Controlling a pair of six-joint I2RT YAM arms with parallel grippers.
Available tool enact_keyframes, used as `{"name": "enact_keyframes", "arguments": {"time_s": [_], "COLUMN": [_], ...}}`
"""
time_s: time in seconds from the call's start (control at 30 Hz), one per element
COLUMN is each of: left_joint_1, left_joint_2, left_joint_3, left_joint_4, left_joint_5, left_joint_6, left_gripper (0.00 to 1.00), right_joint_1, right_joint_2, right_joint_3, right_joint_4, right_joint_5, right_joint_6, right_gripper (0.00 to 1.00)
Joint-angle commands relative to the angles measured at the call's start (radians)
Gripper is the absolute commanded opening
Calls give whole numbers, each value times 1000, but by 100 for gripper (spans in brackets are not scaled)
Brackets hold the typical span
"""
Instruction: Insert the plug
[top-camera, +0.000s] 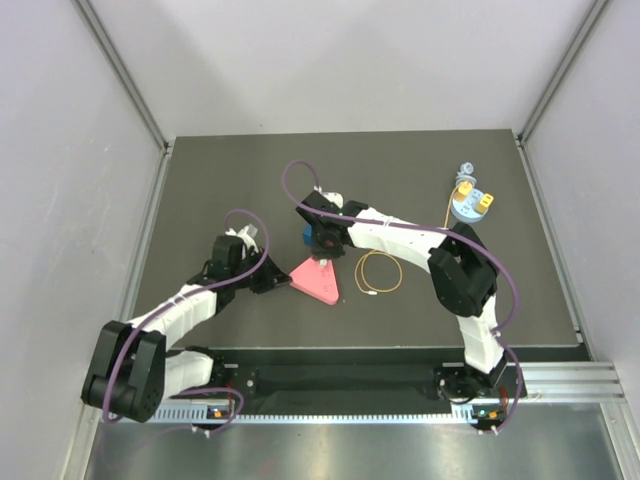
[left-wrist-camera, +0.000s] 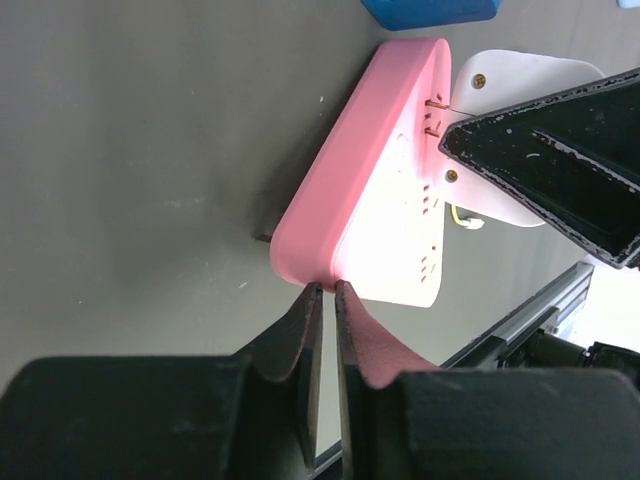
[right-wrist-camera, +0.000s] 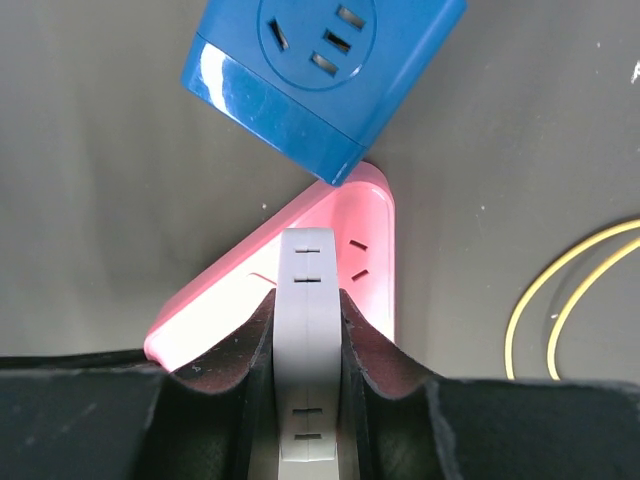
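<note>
Plug (right-wrist-camera: 308, 340): flat grey-white body, gripped edge-on in the right claw (right-wrist-camera: 308, 300), one finger on each broad side. It sits over the top face of the pink triangular socket block (top-camera: 316, 278), near that block's far corner. Two brass pins (left-wrist-camera: 437, 103) show bare at the face; I cannot tell whether their tips are in the slots.

Left claw (left-wrist-camera: 328, 290): closed to a thin slit with nothing between, tips against the pink block's left corner.

Blue socket block (right-wrist-camera: 300, 70): just beyond the pink one, touching its far corner.

Yellow cable coil (top-camera: 378, 272): loose on the bench (top-camera: 200, 200), just right of the pink block.
</note>
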Motion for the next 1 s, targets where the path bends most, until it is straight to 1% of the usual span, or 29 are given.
{"name": "enact_keyframes", "arguments": {"time_s": [0.0,0.03,0.07,0.13,0.17,0.23,0.27,0.3,0.37,0.4,0.47,0.5,0.53,0.57,0.6,0.63,0.67,0.7,0.73,0.77,0.87,0.9,0.97], "left_joint_1": [-13,-13,-13,-13,-13,-13,-13,-12,-12,-13,-13,-13,-13,-10,-12,-12,-12,-13,-13,-13,-18,-22,-38], "left_joint_2": [-5,-22,-31,-63,-72,-97,-105,-109,-119,-122,-140,-146,-163,-172,-183,-188,-192,-194,-194,-191,-189,-188,-183], "left_joint_3": [10,46,69,147,174,241,261,280,324,333,329,321,315,300,291,272,266,261,257,255,255,254,254], "left_joint_4": [-115,-167,-204,-265,-322,-369,-379,-387,-391,-376,-292,-191,-139,-88,-33,106,154,210,304,351,483,518,625], "left_joint_5": [-70,-81,-88,-125,-137,-148,-147,-139,-104,-76,138,215,267,357,401,447,503,534,560,597,614,622,626], "left_joint_6": [46,62,71,94,100,120,123,128,137,136,172,174,159,114,87,24,-5,-31,-83,-108,-188,-211,-280], "left_gripper": [16,19,26,35,41,44,44,45,46,48,48,48,49,50,50,51,51,52,52,52,53,53,53], "right_joint_1": [10,8,7,-8,-16,-51,-51,-65,-76,-87,-105,-122,-133,-145,-165,-176,-183,-195,-200,-202,-202,-202,-200], "right_joint_2": [-45,-66,-81,-127,-147,-215,-241,-267,-337,-360,-435,-466,-498,-570,-607,-675,-706,-735,-758,-796,-845,-855,-875], "right_joint_3": [-12,-9,-8,-14,-34,-95,-120,-141,-187,-199,-247,-268,-293,-351,-380,-431,-452,-474,-494,-526,-575,-589,-623], "right_joint_4": [-34,-34,-35,-38,-38,0,17,37,64,78,142,170,210,289,339,378,417,511,558,612,780,867,932], "right_joint_5": [-5,-5,-5,-15,-41,-101,-101,-133,-164,-172,-268,-376,-431,-481,-576,-616,-650,-713,-741,-787,-834,-844,-845], "right_joint_6": [-26,-38,-58,-73,-87,-113,-127,-141,-187,-204,-254,-265,-271,-261,-253,-235,-219,-201,-181,-141,-52,-29,29], "right_gripper": [0,0,0,0,0,0,0,0,0,0,0,0,0,0,0,0,0,0,0,0,0,0,0]}}
